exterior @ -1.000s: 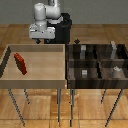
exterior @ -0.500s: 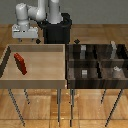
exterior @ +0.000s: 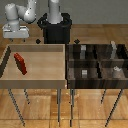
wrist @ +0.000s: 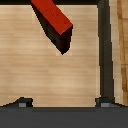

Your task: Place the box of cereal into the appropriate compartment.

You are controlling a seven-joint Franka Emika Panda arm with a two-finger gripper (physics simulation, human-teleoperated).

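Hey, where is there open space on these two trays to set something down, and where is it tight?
The light wooden tray is mostly bare: only the box of cereal sits near the exterior view's left wall. The dark compartment tray is crowded, split by dividers, with small grey blocks in several cells.

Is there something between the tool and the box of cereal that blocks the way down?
Nothing visible does. The tool hangs above the far corner of the light tray, and the box of cereal lies alone on the tray floor, nothing beside it.
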